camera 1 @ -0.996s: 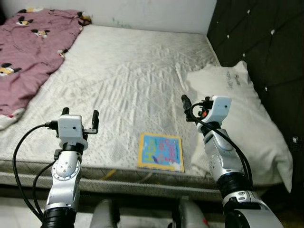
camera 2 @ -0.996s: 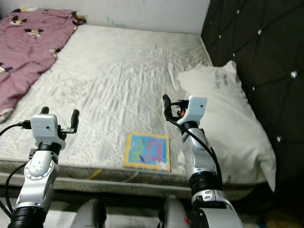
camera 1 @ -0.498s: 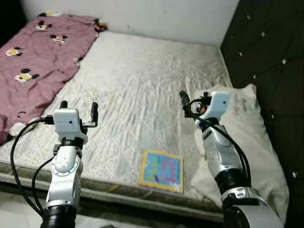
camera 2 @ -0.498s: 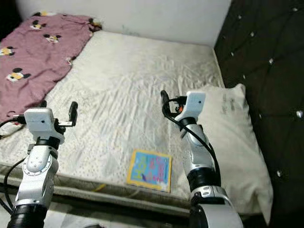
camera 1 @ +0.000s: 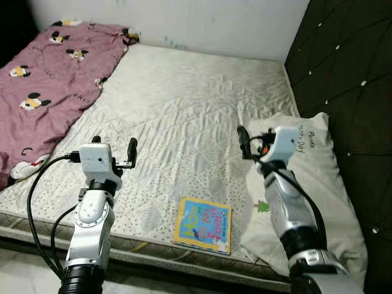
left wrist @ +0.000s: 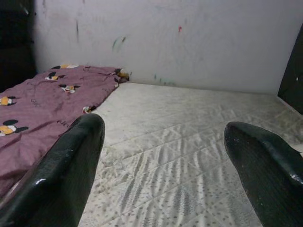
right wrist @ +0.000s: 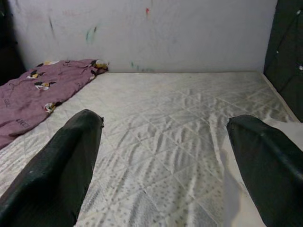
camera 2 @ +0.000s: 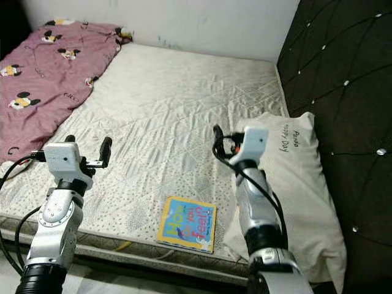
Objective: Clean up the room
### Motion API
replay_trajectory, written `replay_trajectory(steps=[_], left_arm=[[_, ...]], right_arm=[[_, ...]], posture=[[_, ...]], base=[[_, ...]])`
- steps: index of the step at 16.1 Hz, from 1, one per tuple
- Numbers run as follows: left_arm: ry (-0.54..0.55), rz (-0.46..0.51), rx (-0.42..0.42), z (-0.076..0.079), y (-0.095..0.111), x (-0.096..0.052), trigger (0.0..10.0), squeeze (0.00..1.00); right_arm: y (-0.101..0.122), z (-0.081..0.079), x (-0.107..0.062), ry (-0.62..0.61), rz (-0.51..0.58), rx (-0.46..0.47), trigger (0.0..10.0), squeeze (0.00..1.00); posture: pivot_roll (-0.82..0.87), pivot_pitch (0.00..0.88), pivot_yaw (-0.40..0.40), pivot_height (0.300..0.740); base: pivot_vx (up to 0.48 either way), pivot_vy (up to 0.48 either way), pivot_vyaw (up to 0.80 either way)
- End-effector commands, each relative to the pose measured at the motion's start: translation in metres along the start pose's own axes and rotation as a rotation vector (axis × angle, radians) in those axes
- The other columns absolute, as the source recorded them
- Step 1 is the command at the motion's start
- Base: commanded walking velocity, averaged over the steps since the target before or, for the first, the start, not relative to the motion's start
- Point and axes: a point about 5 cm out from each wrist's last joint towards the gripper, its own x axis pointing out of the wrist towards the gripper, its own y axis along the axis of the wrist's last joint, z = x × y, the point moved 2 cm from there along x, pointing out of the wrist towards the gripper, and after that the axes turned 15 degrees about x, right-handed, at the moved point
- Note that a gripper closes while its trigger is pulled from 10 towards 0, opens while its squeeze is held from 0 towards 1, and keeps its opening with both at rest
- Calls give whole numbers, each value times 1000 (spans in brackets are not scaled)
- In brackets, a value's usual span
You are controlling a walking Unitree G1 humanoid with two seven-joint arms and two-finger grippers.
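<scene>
Lying near the mattress edge, book (camera 1: 203,224) sits between both raised tools.

You're facing a bed (camera 1: 184,104) with a bare quilted white mattress. On it lie a book (camera 1: 203,224) near the front edge, a pillow (camera 1: 312,190) beside it at the right, and a maroon blanket (camera 1: 43,79) at the left.

You see a big white bed (camera 1: 184,104), a dark puffy headboard (camera 1: 349,67) on the right side, a plain white wall (camera 1: 202,24) at the far end with little marks on it
</scene>
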Motion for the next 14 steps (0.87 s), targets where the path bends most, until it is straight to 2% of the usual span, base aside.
replay_trajectory(steps=[1, 5, 9, 14], left_arm=[[-5, -12, -23, 0, -1, 1, 10000, 0], [6, -29, -66, 7, -6, -4, 10000, 0], [0, -32, -86, 13, -6, -4, 10000, 0], [6, -30, -104, 12, -5, 0, 10000, 0]], right_arm=[[5, -2, 2, 7, 12, -4, 10000, 0], [4, -8, 3, 50, -19, -35, 10000, 0], [6, -6, 4, 52, -22, -44, 10000, 0], [4, -9, 3, 66, -36, -53, 10000, 0]], posture=[[-16, 32, -53, 740], [-35, 48, -94, 740], [-38, 44, -96, 740], [-43, 37, -95, 740]], base=[[0, 386, 0], [0, 418, -206], [0, 480, 0], [0, 480, 0]])
